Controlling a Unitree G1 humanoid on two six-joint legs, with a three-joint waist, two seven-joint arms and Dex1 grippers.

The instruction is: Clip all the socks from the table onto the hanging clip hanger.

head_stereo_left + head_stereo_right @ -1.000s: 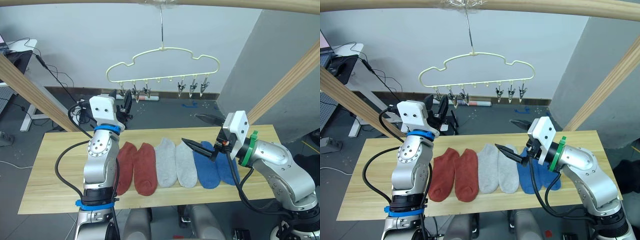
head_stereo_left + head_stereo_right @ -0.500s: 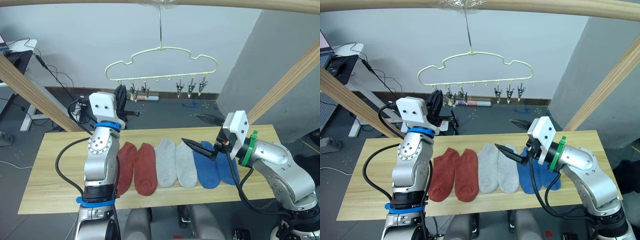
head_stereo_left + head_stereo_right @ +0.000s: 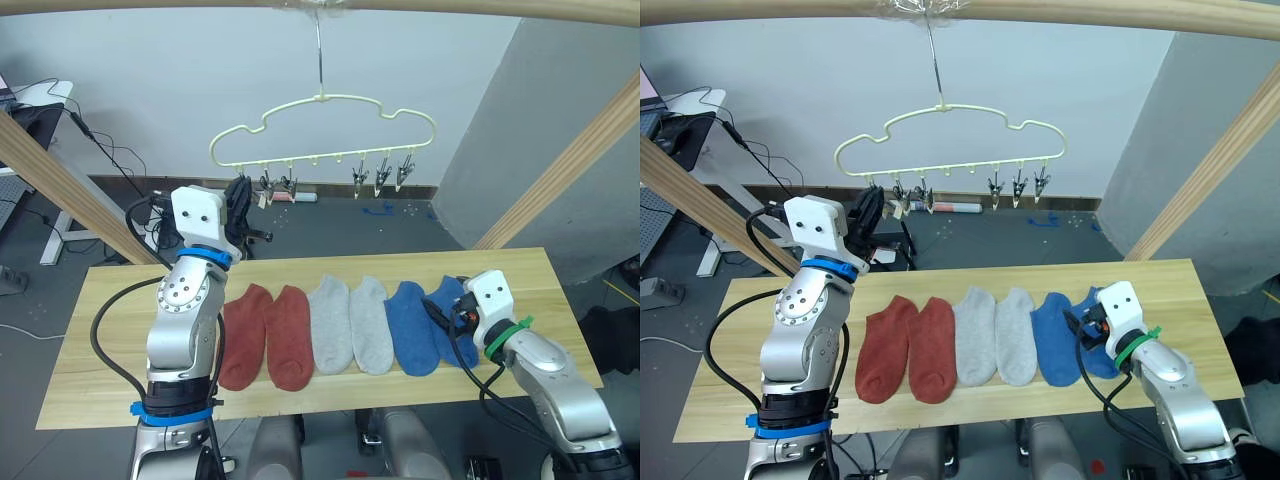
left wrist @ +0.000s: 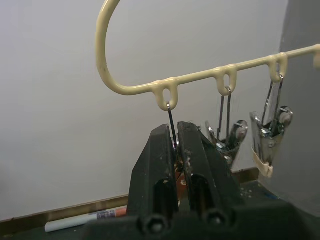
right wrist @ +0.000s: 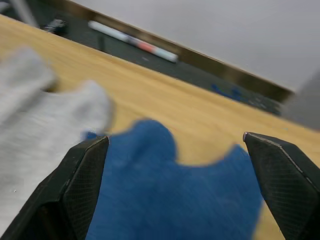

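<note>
Socks (image 3: pixel 350 325): six, laid flat side by side in one row along the middle of the table (image 3: pixel 100 330), toes toward the near edge. Two rust-red are placed toward the left end, two grey in the centre, two blue toward the right end. None is yet clipped.

Hanger (image 3: pixel 325 125): hung by its hook from the overhead pole, beyond the far edge, its clips (image 3: pixel 382 172) dangling empty in a row.

Left gripper (image 4: pixel 176 145): raised to the hanger's left end, fingers pinched narrow on the end clip (image 4: pixel 172 122), judged so that it is steadied or squeezed open for a sock. The pinch is made plain by the left wrist view; in the head views the fingers are merged with the clip.

Right gripper (image 5: pixel 175 165): lowered over the blue pair near the right end, fingers spread wide, nothing held, judged ready for a pick. The spread is given by the right wrist view; in the head views it is masked by the wrist housing.
</note>
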